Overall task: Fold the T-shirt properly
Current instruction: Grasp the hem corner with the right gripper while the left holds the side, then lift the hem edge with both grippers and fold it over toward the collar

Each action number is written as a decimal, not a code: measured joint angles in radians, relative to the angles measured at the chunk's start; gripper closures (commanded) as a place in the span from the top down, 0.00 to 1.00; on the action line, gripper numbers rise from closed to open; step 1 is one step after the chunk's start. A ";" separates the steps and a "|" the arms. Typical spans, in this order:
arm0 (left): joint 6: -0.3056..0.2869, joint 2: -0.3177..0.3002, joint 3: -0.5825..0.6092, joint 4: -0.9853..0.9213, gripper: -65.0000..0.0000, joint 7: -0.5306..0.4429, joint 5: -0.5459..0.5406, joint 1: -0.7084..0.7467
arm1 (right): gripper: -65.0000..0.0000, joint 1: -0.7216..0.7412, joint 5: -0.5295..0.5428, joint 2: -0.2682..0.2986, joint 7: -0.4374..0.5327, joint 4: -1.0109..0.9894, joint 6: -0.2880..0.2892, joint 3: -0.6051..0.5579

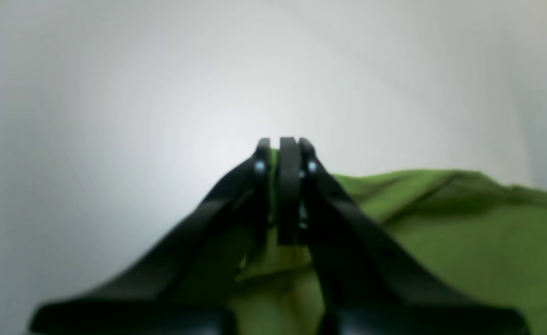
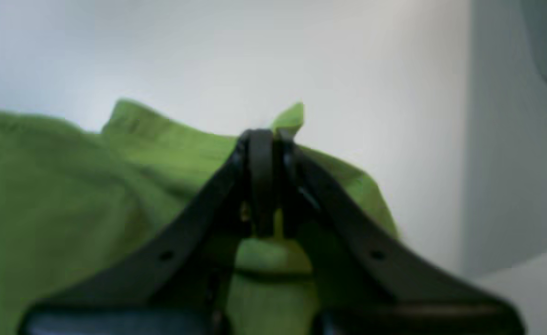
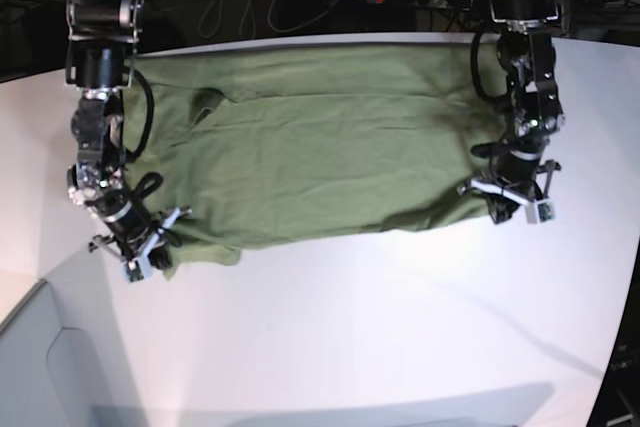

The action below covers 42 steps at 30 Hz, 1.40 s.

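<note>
Presently we hold T-shirt (image 3: 320, 137) spread on table (image 3: 400, 327), long axis left to right. Left gripper (image 3: 510, 199) and right gripper (image 3: 140, 247) each pinch opposite far-edge corners; cloth extends back from both, toward our side. Right arm reaches farther out.

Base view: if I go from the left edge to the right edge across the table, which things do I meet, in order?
Right claw shut on the shirt's corner → green T-shirt spread over the white table → left claw shut on the shirt's other end.
</note>
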 measured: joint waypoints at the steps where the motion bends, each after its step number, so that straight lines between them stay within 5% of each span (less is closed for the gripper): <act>1: 0.002 0.001 0.000 0.007 0.00 0.000 -0.002 0.005 | 0.00 -0.013 0.000 0.000 0.006 0.022 0.000 0.013; 18: 0.001 0.000 0.000 0.037 0.00 -0.008 -0.003 0.043 | 0.00 -0.151 0.002 0.006 0.015 0.108 -0.001 0.145; 42: -0.007 0.012 -0.061 0.037 0.00 0.002 -0.003 0.043 | 0.00 -0.291 0.005 0.003 0.080 0.309 -0.001 0.145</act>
